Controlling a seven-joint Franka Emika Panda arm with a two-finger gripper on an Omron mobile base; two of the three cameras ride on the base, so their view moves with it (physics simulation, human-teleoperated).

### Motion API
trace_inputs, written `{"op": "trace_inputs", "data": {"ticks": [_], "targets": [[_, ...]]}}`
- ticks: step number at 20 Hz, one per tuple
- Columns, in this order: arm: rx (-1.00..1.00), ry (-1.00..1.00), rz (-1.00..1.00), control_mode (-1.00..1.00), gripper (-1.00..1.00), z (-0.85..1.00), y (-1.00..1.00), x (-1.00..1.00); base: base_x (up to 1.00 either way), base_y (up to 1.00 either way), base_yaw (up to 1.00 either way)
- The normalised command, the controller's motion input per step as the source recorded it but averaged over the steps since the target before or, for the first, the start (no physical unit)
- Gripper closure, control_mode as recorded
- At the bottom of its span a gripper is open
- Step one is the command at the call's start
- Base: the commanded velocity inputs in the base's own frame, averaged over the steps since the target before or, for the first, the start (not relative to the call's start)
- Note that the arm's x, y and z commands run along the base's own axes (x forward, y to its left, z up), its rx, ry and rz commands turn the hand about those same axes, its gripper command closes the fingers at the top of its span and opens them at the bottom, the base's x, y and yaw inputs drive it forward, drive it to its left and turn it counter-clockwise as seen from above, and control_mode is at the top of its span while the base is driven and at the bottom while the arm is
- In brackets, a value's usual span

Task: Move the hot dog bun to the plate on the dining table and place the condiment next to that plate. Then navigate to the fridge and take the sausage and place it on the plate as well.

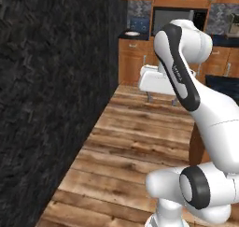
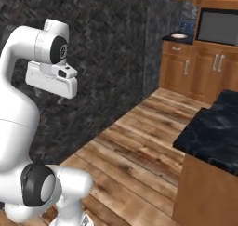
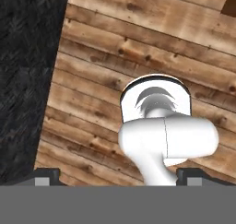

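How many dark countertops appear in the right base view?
2. One far countertop in the back corner, bearing a small dish; one near countertop at the right, over a wooden cabinet. More may be hidden.

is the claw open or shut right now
Open. In the hand view the claw has its fingertips far apart, nothing between them, over wooden floor.

arm (image 1: 205, 118): white, folded, rising at lower right | wall (image 1: 46, 90): dark, rough, filling left side | floor (image 1: 135, 142): wooden planks | cabinets (image 1: 133, 62): brown, at back | microwave (image 1: 163, 20): above the cabinets
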Motion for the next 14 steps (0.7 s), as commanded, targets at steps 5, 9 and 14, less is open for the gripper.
{"op": "trace_inputs", "data": {"ticks": [5, 9, 14], "targets": [[0.00, 0.00, 0.00, 1.00, -1.00, 0.00, 0.00, 0.00, 1.00, 0.26, -0.51], [0.00, 0.00, 0.00, 1.00, -1.00, 0.00, 0.00, 0.00, 1.00, 0.27, -0.49], [0.00, 0.00, 0.00, 1.00, -1.00, 0.00, 0.00, 0.00, 1.00, 0.31, -0.44]]}}
